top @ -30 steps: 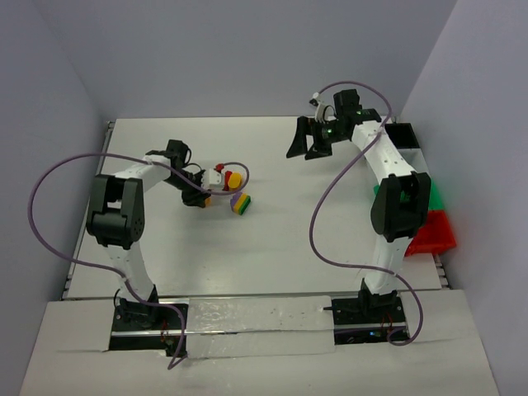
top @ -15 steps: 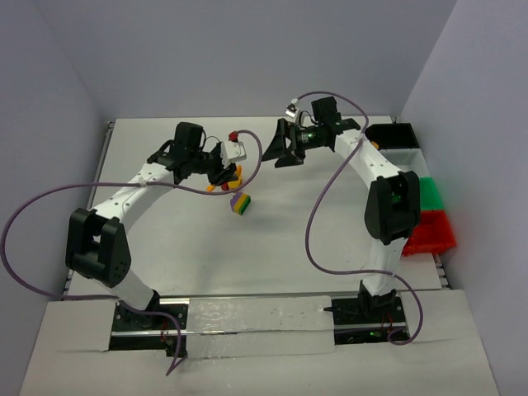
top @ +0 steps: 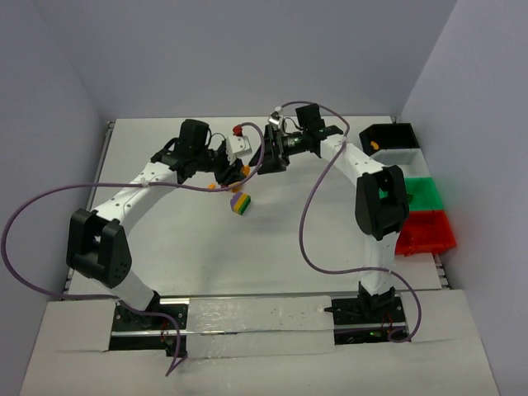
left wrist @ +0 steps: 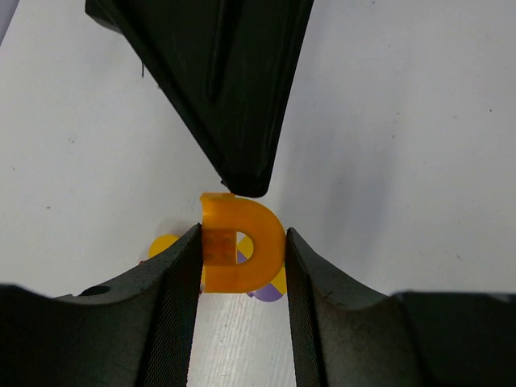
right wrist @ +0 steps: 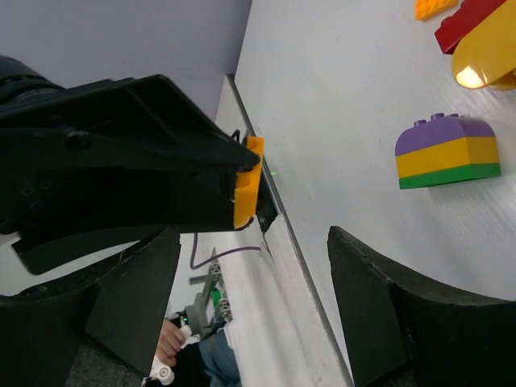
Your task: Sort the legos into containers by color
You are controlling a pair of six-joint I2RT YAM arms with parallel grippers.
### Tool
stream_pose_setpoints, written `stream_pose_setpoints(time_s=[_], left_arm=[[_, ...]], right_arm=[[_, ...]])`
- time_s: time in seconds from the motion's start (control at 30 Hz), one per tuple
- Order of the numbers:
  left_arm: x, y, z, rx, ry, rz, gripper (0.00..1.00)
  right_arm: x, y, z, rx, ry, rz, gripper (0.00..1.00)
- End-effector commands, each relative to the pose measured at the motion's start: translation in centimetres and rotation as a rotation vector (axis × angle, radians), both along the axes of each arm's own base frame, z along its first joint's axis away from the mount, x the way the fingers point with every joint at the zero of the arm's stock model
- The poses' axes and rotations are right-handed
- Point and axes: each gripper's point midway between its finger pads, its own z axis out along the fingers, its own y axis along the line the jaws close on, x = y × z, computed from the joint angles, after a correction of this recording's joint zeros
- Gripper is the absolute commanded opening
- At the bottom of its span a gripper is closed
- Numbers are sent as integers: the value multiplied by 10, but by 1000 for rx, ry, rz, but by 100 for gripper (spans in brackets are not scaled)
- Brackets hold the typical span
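I have the left pincer (left wrist: pixel 242 234) clamped on an orange arch brick (left wrist: pixel 242 256), its two ribbed fingers (left wrist: pixel 173 306) pressing the flat sides, and the brick is lifted off the counter (top: pixel 206 247) near the middle of the far half. The right pincer (right wrist: pixel 254 242) faces it from the other side with its jaws well apart and nothing between them gripped. In the left wrist view one of its black fingers reaches down until its tip meets the top of the arch, though I cannot tell whether it truly touches. Below the held brick I see yellow and purple bits on the counter, partly hidden. The purple-yellow-green block (right wrist: pixel 447 153) lies on its side on the counter just near of the two pincers, apart from both. Beside it in the right wrist view lie a yellow rounded piece (right wrist: pixel 488 56), a red brick (right wrist: pixel 468 24) and an orange piece (right wrist: pixel 435 6). The bins stand in a row along the right edge, well apart from the pincers: black bin (top: pixel 396 128) farthest, then white bin (top: pixel 408 163), green bin (top: pixel 431 198) and red bin (top: pixel 433 239) nearest.
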Motion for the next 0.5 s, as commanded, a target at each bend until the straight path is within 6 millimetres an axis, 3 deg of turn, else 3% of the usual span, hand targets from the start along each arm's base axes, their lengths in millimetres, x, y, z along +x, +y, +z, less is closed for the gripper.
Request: stream_pose_setpoints(time_s=[0.0, 0.13, 0.47], left_arm=[[3, -15, 25, -65, -33, -31, 0], [3, -18, 27, -68, -35, -36, 0], [2, -24, 29, -72, -32, -45, 0]], right_arm=[[-2, 11, 3, 54, 25, 40, 79], [-5, 20, 0, 47, 23, 58, 72], [-7, 28, -4, 60, 50, 80, 37]])
